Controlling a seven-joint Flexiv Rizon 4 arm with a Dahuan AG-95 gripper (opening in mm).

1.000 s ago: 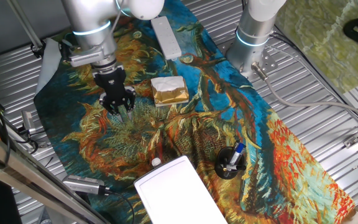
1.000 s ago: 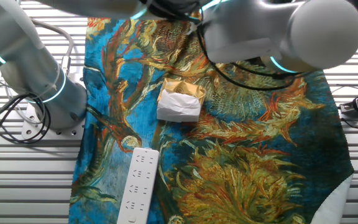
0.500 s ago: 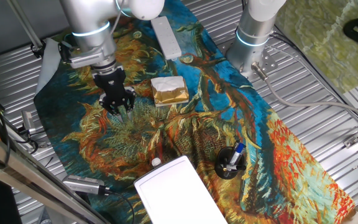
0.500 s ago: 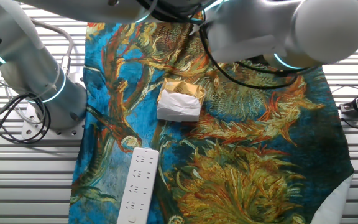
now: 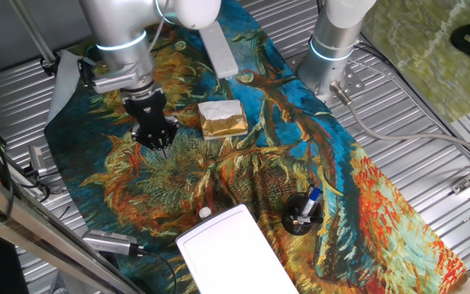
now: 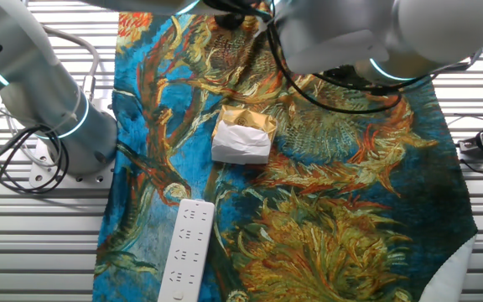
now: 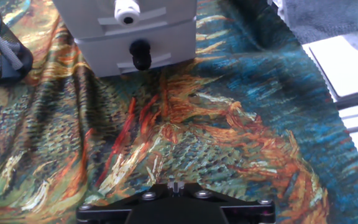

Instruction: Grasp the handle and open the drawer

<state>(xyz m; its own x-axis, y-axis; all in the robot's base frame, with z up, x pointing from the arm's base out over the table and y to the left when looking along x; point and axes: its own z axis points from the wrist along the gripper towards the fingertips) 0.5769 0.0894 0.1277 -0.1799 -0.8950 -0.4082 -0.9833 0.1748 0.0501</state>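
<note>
The white box (image 5: 237,255) lies at the near edge of the painted cloth, with its small white knob handle (image 5: 205,212) on the side toward my gripper. In the hand view the box (image 7: 92,37) fills the top. The handle (image 7: 127,11) sits on the upper drawer front (image 7: 163,18), which is pushed in. A black knob (image 7: 140,55) sits on the drawer front below. My black gripper (image 5: 160,144) points down over the cloth, well away from the box, fingers together and holding nothing. In the hand view its closed fingers show at the bottom.
A white-and-gold block (image 5: 221,118) lies right of the gripper and also shows in the other fixed view (image 6: 243,138). A black pen holder (image 5: 303,214) stands beside the box. A slim white power strip lies at the far end. A second arm's base (image 5: 333,41) stands at the cloth's edge.
The gripper's fingers were spread apart and have now come together. The hand has shifted slightly; the box and drawer have not moved.
</note>
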